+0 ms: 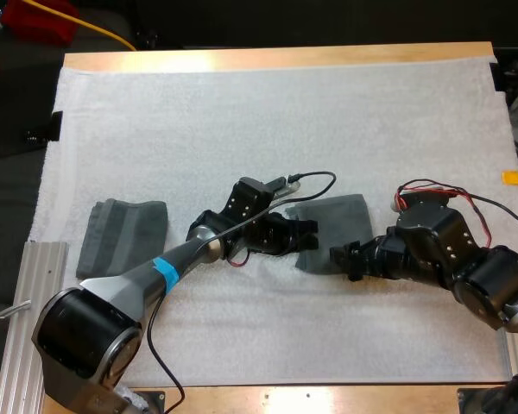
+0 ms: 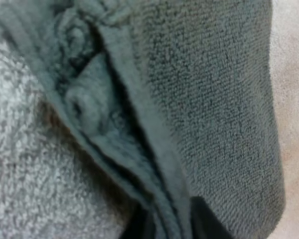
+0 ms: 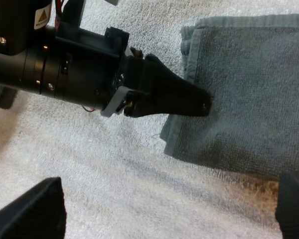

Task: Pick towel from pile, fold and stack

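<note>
A dark grey-green towel (image 1: pixel 337 228) lies folded flat near the mat's centre. My left gripper (image 1: pixel 309 235) is at its left edge, shut on the layered hem (image 2: pixel 154 164), which runs between the dark fingertips (image 2: pixel 207 226). In the right wrist view that left gripper (image 3: pixel 189 99) reaches over the folded towel's (image 3: pixel 249 94) hemmed edge. My right gripper (image 1: pixel 338 259) hovers well above the towel's near edge, open, its fingers (image 3: pixel 35 211) set wide apart with bare mat between them. A second folded towel (image 1: pixel 121 235) rests at the left of the mat.
The white mat (image 1: pixel 268 121) covers most of the wooden table (image 1: pixel 276 57). A metal rail (image 1: pixel 22 302) runs along the mat's near left side. The two arms nearly meet around the centre towel.
</note>
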